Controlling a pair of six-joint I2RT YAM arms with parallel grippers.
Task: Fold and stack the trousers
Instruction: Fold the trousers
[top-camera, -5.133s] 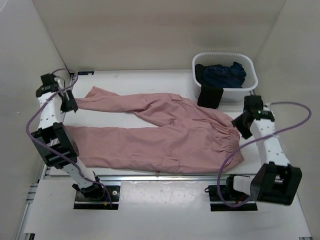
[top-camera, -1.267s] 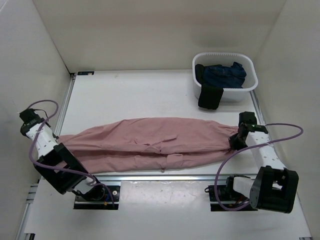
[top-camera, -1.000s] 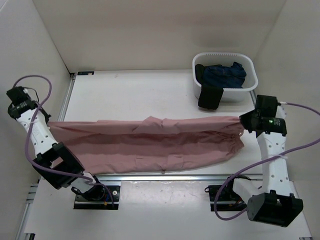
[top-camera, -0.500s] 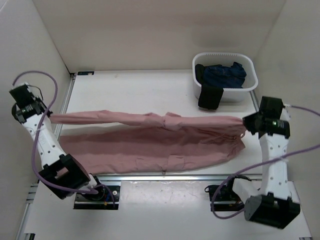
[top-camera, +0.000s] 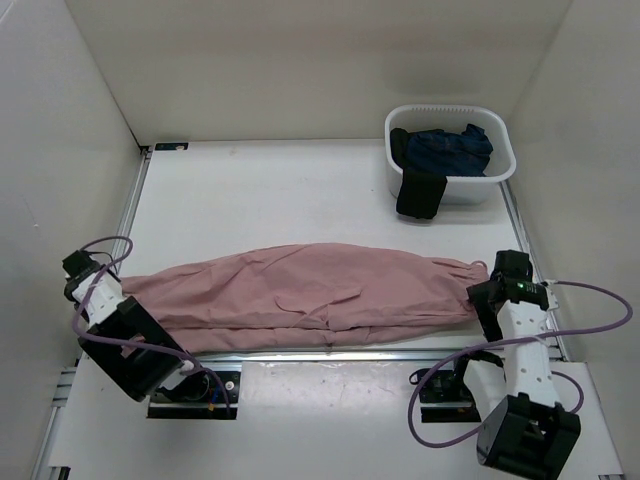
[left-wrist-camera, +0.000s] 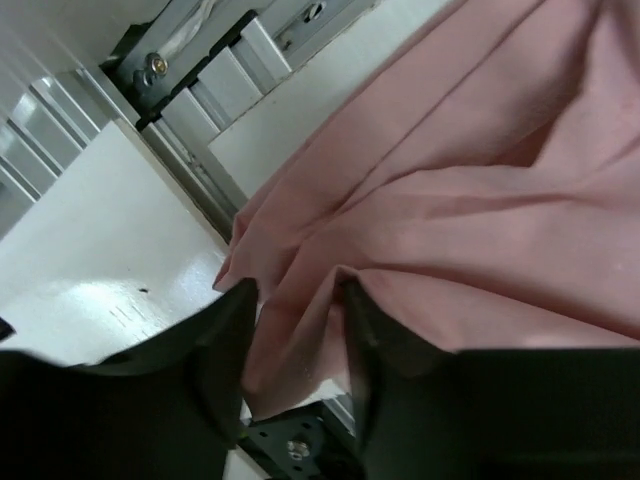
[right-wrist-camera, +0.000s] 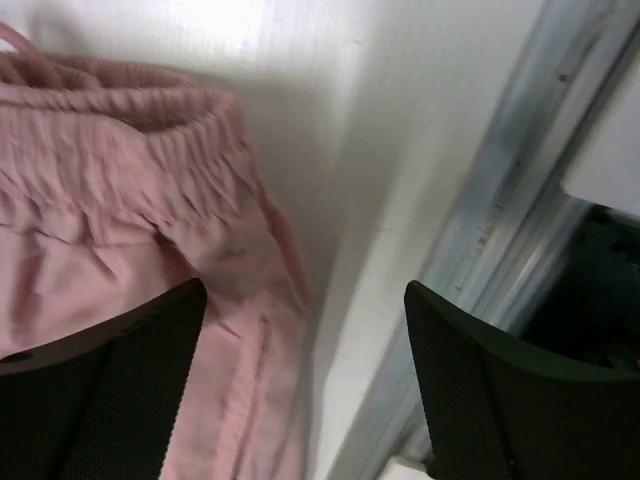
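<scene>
the trousers lie in a long narrow band across the 6 o'clock side of the table, leg ends at 8 o'clock and waistband at 4 o'clock, one leg seemingly laid over the other. the step in hand looks like letting go after the lengthwise fold.

the left claw sits at the leg ends, its fingers a little apart with a fold of cloth in the gap; whether they pinch it i cannot tell. the right claw stands wide over the gathered waistband and holds nothing.

to do this well, both claws should lift straight up and clear, so the thin cloth is not dragged and the layers stay matched. the near hem lies close to the metal rail at 6 o'clock and could catch there.

the table is white and smooth, boxed in by plain pale walls. a white basket stands at 1 o'clock, well apart from the trousers, with a dark blue garment inside and a black garment hanging over its rim.
</scene>
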